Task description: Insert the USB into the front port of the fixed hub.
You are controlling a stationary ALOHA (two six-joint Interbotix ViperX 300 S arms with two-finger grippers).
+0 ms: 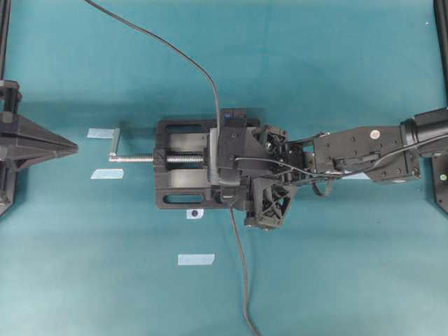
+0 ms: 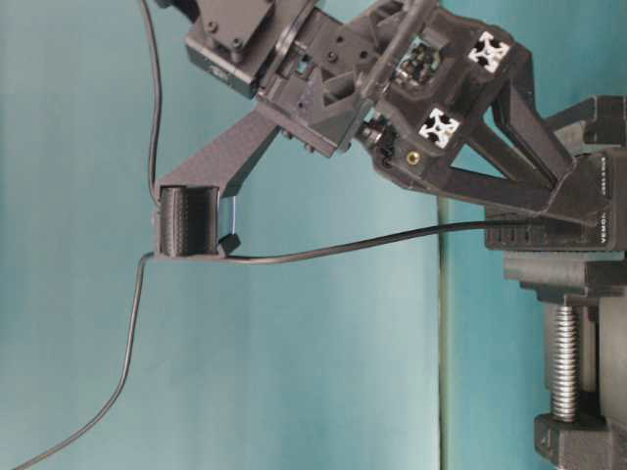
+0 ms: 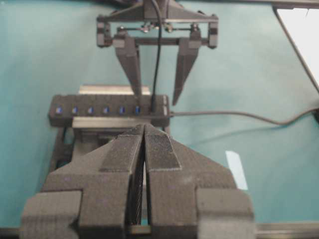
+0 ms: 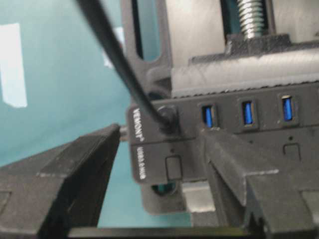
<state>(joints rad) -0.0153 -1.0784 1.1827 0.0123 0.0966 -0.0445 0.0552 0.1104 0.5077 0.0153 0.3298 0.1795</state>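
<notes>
Right gripper (image 3: 157, 92) wide over fixed hub (image 3: 107, 110); teal table (image 1: 336, 280), tape strips (image 1: 195, 259).

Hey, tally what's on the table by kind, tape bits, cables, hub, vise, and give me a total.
Tape bits: 4
Cables: 2
Hub: 1
Vise: 1
Total: 8

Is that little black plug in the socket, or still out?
In. The USB sits in the fixed hub's end port, cable rising straight out.
</notes>
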